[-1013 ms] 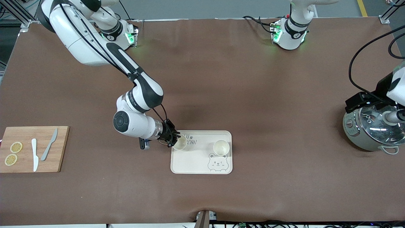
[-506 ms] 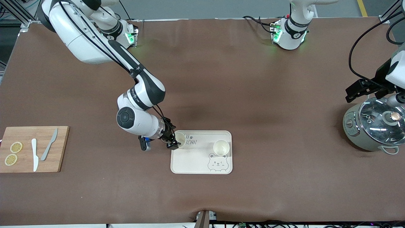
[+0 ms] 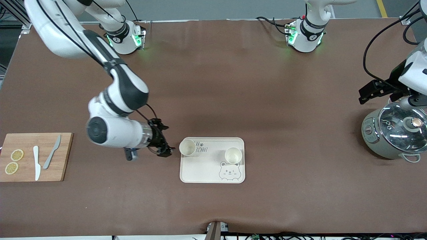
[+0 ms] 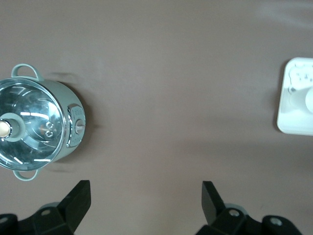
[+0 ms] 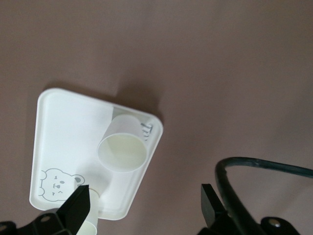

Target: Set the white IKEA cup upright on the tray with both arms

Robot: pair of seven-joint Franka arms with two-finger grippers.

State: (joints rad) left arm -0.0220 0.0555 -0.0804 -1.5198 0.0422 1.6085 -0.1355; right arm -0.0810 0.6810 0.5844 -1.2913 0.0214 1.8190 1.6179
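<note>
The cream tray (image 3: pixel 203 168) with its bear drawing lies in the middle of the table, near the front camera. Two white cups stand upright on it. One cup (image 3: pixel 187 147) is at the corner toward the right arm's end, and a second cup (image 3: pixel 233 155) stands by the bear's head. My right gripper (image 3: pixel 166 140) hangs open and empty just off that corner, clear of the cup. The right wrist view shows the tray (image 5: pixel 63 127), the near cup (image 5: pixel 122 148) and my open right gripper (image 5: pixel 145 201). My left gripper (image 3: pixel 368 92) is open and empty beside the pot.
A grey pot with a glass lid (image 3: pixel 395 135) sits at the left arm's end, also seen as the pot (image 4: pixel 34 128) in the left wrist view. A wooden cutting board (image 3: pixel 35 156) with lemon slices and two knives lies at the right arm's end.
My right gripper opened, let go of the cup on the tray and drew back toward the right arm's end. My left gripper moved off the pot's lid toward the bases.
</note>
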